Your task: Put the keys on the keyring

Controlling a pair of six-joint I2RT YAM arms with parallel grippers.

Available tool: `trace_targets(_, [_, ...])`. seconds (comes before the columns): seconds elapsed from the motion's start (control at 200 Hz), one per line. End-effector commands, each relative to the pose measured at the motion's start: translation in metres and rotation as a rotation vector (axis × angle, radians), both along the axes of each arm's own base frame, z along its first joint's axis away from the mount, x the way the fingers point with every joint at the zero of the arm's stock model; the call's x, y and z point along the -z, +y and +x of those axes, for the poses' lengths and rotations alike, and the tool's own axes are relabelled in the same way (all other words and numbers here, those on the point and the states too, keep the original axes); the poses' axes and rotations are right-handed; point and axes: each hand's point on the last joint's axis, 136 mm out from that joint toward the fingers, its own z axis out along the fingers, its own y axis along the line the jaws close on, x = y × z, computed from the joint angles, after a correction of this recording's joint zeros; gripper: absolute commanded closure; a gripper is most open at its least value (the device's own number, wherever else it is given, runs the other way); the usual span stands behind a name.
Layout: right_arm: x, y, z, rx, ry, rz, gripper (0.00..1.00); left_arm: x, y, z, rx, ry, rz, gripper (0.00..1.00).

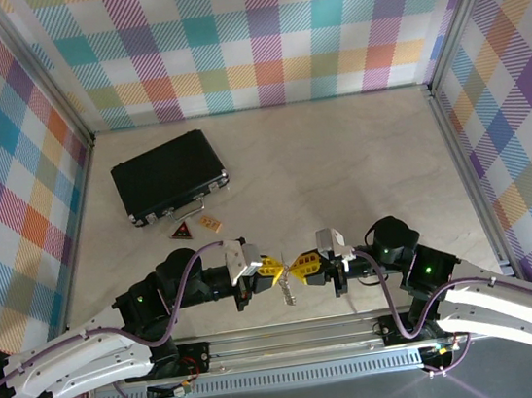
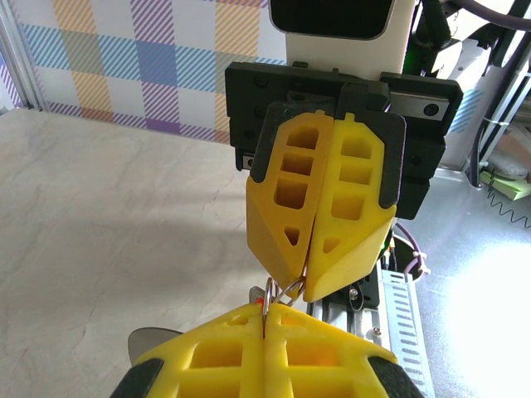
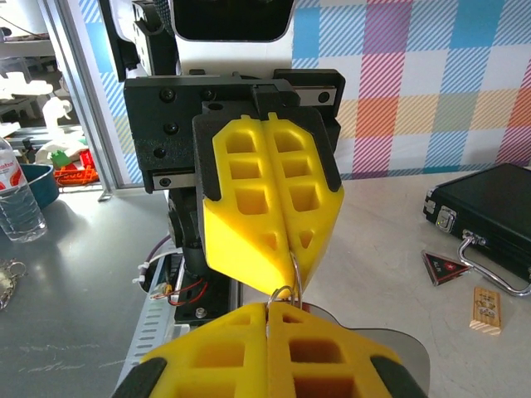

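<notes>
Where the arms meet, the keyring [image 2: 289, 288] is pinched by the left gripper [image 2: 265, 319] and right gripper [image 3: 268, 315] (both jaws clamped on it).

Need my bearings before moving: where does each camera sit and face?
Top external: above and behind the bases, looking down on the table; both arms, left claw and right claw tip to tip.
Left wrist: on the left arm, facing the right claw; own fingers at bottom.
Right wrist: on the right arm, facing the left claw, black case beyond; own fingers at bottom.
Shared: both wrist views show the keyring between claws.
</notes>
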Motion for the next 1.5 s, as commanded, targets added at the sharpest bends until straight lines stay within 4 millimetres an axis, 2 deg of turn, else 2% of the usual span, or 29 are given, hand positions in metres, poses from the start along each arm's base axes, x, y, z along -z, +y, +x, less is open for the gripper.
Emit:
trace_targets(0.0, [-0.010, -0.001, -0.013, -0.068, -0.046, 0.040, 1.00, -0.022, 0.002, 0.001, -0.014, -0.040, -0.058, 1.00])
trace_targets(0.11, [-0.010, -0.003, -0.014, -0.068, -0.047, 0.042, 1.00, -0.027, 0.004, 0.002, -0.025, -0.045, -0.083, 1.00])
trace_targets(0.82, [0.003, 0.004, -0.016, -0.094, -0.031, -0.008, 1.00, -0.029, 0.005, 0.004, -0.039, -0.046, -0.111, 1.00])
trace_targets(1.005, [-0.002, 0.005, -0.015, -0.084, -0.037, -0.005, 1.00, -0.030, 0.005, 0.003, -0.032, -0.045, -0.111, 1.00])
trace_targets(1.12, [-0.014, 0.001, -0.019, -0.094, -0.036, 0.027, 1.00, -0.033, 0.007, 0.000, -0.026, -0.049, -0.122, 1.00])
trace_targets(1.31, [-0.032, -0.010, -0.021, -0.067, -0.029, 0.076, 0.82, -0.043, 0.012, -0.010, 0.022, -0.065, -0.158, 1.00])
trace_targets(1.495, [-0.045, -0.011, -0.008, 0.014, -0.005, 0.081, 0.74, -0.050, 0.016, -0.020, 0.063, -0.070, -0.199, 1.00])
